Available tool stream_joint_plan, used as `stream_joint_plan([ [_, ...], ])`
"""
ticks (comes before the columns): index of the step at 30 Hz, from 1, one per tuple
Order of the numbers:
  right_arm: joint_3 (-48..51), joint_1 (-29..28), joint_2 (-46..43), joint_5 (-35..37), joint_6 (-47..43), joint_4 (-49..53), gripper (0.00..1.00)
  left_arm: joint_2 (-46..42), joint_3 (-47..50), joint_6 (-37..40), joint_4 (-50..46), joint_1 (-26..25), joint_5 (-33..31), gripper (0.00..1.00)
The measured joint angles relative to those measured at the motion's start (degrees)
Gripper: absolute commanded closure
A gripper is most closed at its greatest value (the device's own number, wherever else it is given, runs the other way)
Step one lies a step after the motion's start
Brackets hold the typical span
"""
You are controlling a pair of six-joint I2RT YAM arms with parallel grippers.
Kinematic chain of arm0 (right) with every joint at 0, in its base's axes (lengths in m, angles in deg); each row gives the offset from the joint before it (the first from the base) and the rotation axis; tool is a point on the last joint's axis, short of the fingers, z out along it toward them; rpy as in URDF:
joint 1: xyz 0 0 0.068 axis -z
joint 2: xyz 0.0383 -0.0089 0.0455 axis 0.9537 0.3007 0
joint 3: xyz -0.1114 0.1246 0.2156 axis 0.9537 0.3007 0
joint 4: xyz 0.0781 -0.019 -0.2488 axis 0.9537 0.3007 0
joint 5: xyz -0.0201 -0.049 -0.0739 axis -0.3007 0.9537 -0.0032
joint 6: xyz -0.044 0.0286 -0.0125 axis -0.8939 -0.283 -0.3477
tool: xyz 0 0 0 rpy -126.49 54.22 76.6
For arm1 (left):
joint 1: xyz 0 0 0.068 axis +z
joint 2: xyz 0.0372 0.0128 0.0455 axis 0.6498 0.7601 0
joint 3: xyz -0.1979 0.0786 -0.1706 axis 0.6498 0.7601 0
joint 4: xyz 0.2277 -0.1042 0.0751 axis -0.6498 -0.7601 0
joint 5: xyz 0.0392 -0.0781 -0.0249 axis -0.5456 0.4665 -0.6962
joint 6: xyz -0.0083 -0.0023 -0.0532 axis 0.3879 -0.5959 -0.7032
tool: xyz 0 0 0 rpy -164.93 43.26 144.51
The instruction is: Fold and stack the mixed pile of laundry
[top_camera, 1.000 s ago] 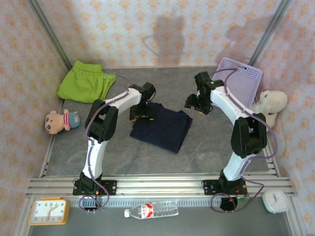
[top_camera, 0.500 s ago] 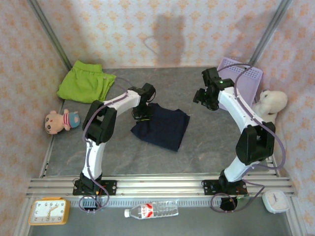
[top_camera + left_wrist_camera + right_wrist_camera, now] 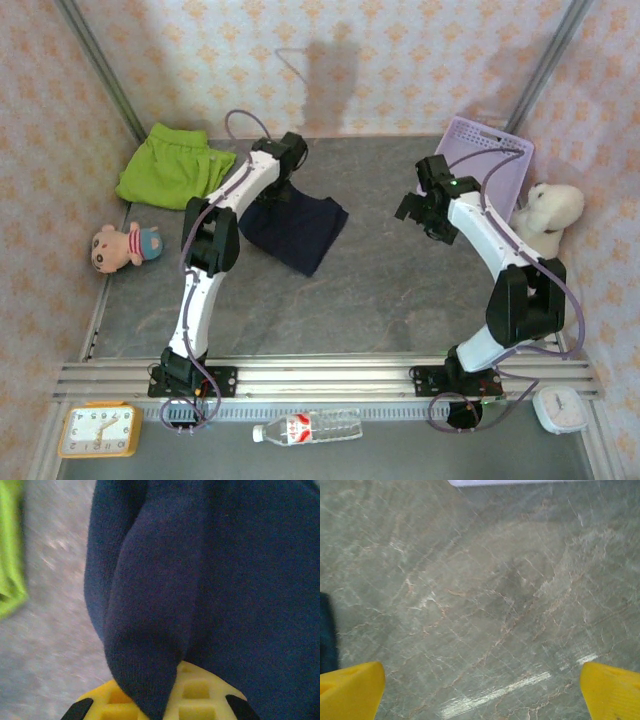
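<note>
Two garments lie on the grey tabletop (image 3: pixel 400 290). We see the navy garment (image 3: pixel 300 228) left of centre in the overhead view, its upper-left corner bunched up where the left tool (image 3: pixel 288 152) meets it. From the wrist, a fold of that cloth sits pinched between the yellow fingers (image 3: pixel 195 695), closed tight as far as the cloth lets us judge. The lime-green garment (image 3: pixel 170 168) rests apart at upper left. The right tool (image 3: pixel 420 208), right of centre, gapes wide over bare tabletop, holding nothing.
</note>
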Motion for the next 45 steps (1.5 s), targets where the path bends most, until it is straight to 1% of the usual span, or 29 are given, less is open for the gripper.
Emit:
stream_joint_plan([
  [4, 1.5, 0.0, 0.0, 0.0, 2.1, -0.2, 0.0, 0.3, -6.5, 6.0, -0.9, 0.1, -5.0, 1.0],
  [8, 1.3, 0.0, 0.2, 0.4, 3.7, 0.1, 0.0, 0.7, -9.2, 11.6, -0.7, 0.3, -8.7, 1.0],
  [15, -0.2, 0.0, 1.7, 2.1, 5.1, 1.5, 0.0, 5.0, -16.7, 19.2, -0.6, 3.5, -13.0, 1.0],
  [22, -0.3, 0.0, 3.1, 2.3, 6.7, 2.4, 0.0, 5.0, -19.5, 24.3, 1.9, 8.5, -13.9, 1.0],
  [28, -0.3, 0.0, 3.5, 2.3, 7.5, 2.9, 0.0, 5.0, -21.3, 28.0, 4.1, 11.8, -14.5, 1.0],
  [37, -0.3, 0.0, 3.5, 2.1, 9.5, 2.9, 0.01, 4.7, -24.6, 28.8, 6.3, 16.0, -14.2, 1.0],
  [45, 1.3, 0.0, 3.5, 2.3, 11.3, 2.9, 0.01, 3.3, -24.6, 28.5, 6.4, 18.7, -11.0, 1.0],
])
